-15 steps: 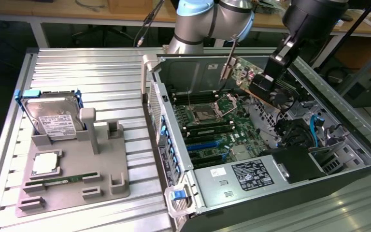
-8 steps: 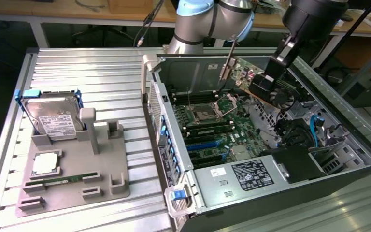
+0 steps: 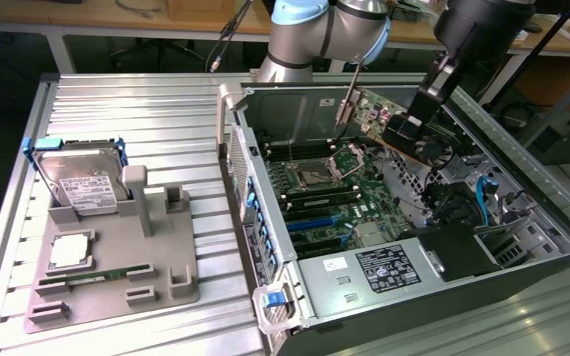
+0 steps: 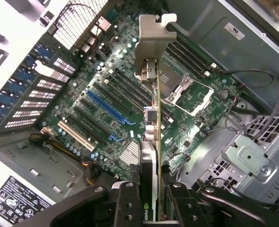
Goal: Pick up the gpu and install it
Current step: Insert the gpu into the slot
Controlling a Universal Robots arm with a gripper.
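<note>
The gpu (image 3: pixel 372 113) hangs tilted in the air above the open computer case (image 3: pixel 522 178), its silver end bracket (image 3: pixel 346 104) at the upper left in the exterior view. My gripper (image 3: pixel 415 127) is shut on the card's black cooler end. In the wrist view the gpu (image 4: pixel 149 156) shows edge-on, bracket (image 4: pixel 152 40) farthest from me, clamped between my black fingers (image 4: pixel 127 205). Below it lies the green motherboard (image 4: pixel 196 127) with its blue expansion slot (image 4: pixel 106 106) and black slots; the card is held clear of them.
A grey parts fixture (image 3: pixel 166 252) on the metal table at the exterior view's left holds a hard drive (image 3: pixel 85 185), a processor (image 3: pixel 70 251) and a memory stick (image 3: pixel 97 276). The case walls, blue cables (image 3: pixel 483 200) and the power supply (image 3: pixel 384 267) ring the motherboard.
</note>
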